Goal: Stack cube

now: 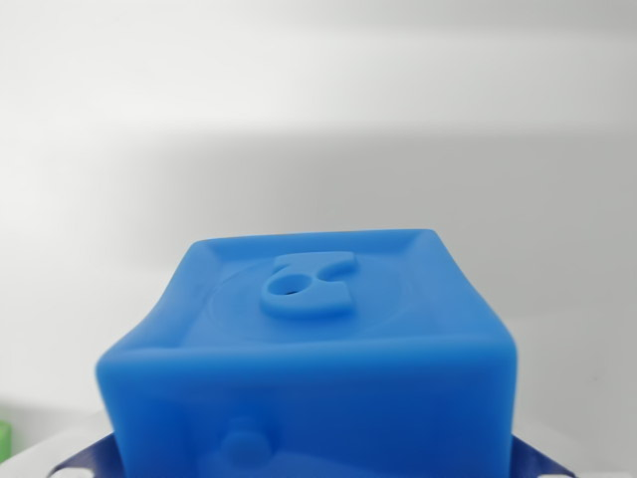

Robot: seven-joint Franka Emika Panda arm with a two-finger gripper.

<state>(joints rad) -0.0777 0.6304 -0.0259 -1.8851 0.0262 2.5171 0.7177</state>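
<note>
Pincer jaws showed at the frame's bottom corners, gripping the blue cube (309,368) between them, probably carried for stacking.

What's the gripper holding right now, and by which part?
The blue cube, by its left and right sides. The blue cube fills the wrist view close up, and the fingertips show at the bottom, one on each side of it.

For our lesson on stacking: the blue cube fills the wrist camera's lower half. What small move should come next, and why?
Probably carry the blue cube toward the green object at the wrist view's left edge. The cube sits close under the camera, held between the fingertips, which are partly in view at the bottom edge. Only a sliver of green shows, so centre it first.
</note>
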